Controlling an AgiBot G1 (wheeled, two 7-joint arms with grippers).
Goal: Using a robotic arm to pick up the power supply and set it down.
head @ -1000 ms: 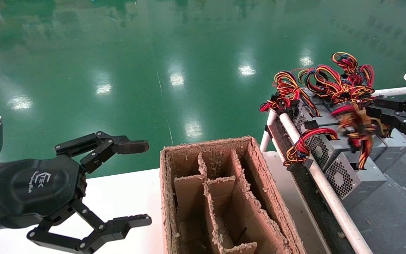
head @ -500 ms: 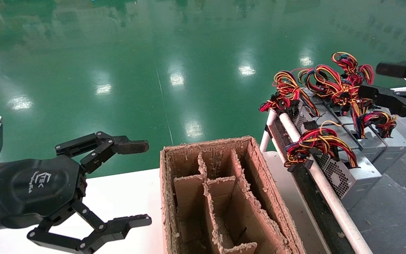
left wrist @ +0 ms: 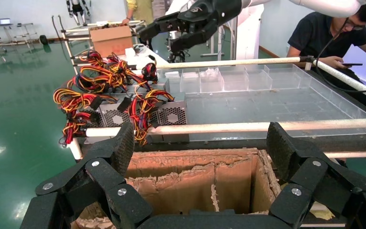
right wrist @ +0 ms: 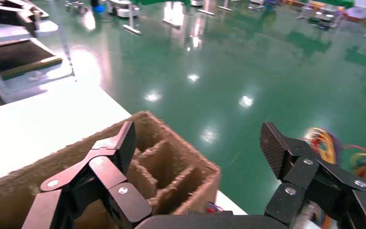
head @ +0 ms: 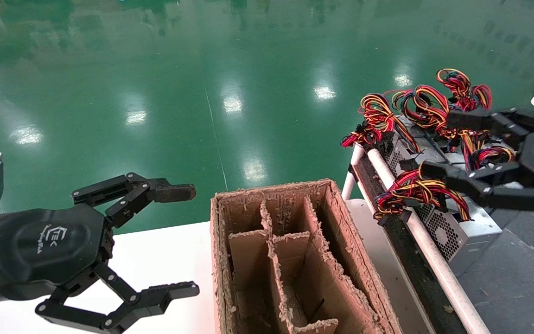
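Note:
Several silver-grey power supplies lie in a row on the rack at the right, the nearest one [head: 464, 234] topped by a red, yellow and black wire bundle [head: 415, 190]. They also show in the left wrist view as power supplies [left wrist: 171, 114]. My right gripper [head: 441, 144] hangs open just above those wires with nothing between its fingers. In its own view the cardboard box [right wrist: 162, 167] lies beside the left finger. The robotic arm's white link [left wrist: 324, 5] shows far off. My left gripper [head: 181, 241] [left wrist: 201, 148] stays parked, open, over the white table.
A worn cardboard box with dividers [head: 220, 260] stands on the white table [head: 155, 250] between the arms. A white rack pipe [head: 427, 248] runs along the power supplies' near side. A clear compartment tray [left wrist: 267, 90] lies beside them. A seated person [left wrist: 333, 33] is beyond the rack.
My right gripper rose out of the wire bundles, then swung back left over the nearest power supply. That supply and its wires, blurred a second ago, have settled still. The left arm has not moved.

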